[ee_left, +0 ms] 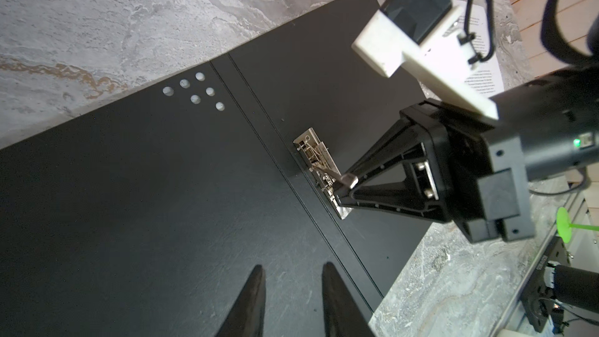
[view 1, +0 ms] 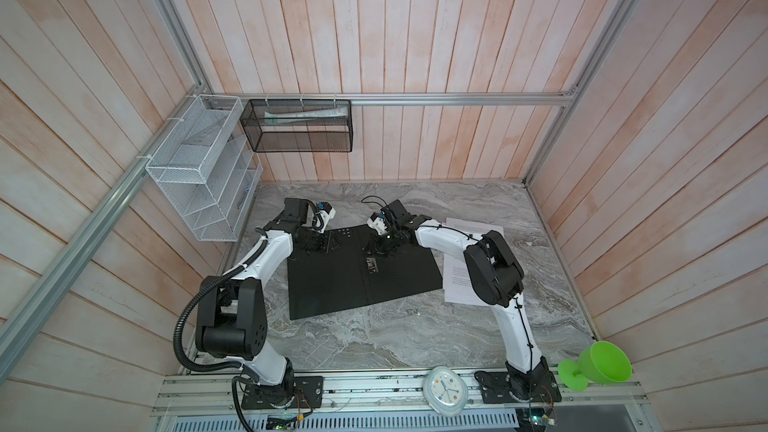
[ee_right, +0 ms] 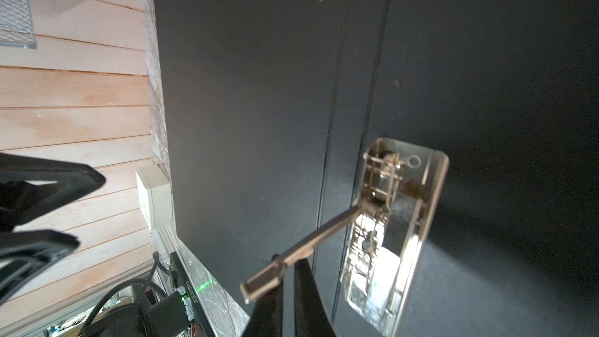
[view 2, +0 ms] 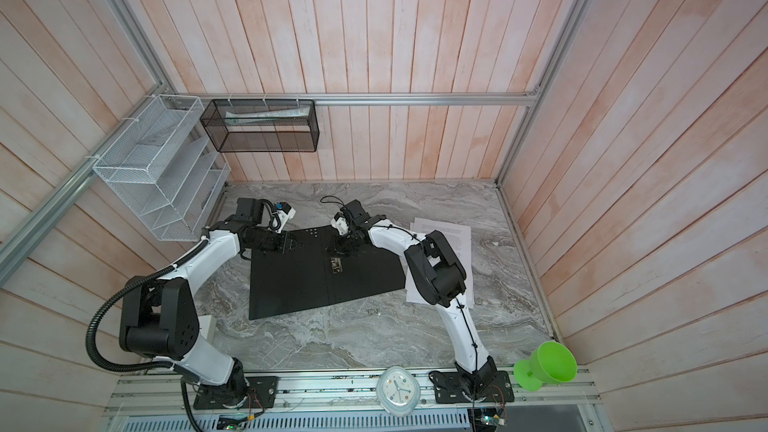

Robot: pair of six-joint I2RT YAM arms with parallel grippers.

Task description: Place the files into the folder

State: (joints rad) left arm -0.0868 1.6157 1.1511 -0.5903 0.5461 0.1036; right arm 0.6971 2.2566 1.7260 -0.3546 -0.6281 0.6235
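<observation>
The folder lies open on the marble table, black inside up. Its metal clip sits beside the spine, with the lever raised. My right gripper is shut, its tips against the lever's free end. My left gripper stands open over the left flap, nothing between its fingers. The files lie right of the folder, partly under my right arm.
A white wire-mesh rack and a black mesh basket hang on the back left walls. A white clock and a green funnel-shaped cup rest on the front rail. Wooden walls enclose the table on three sides.
</observation>
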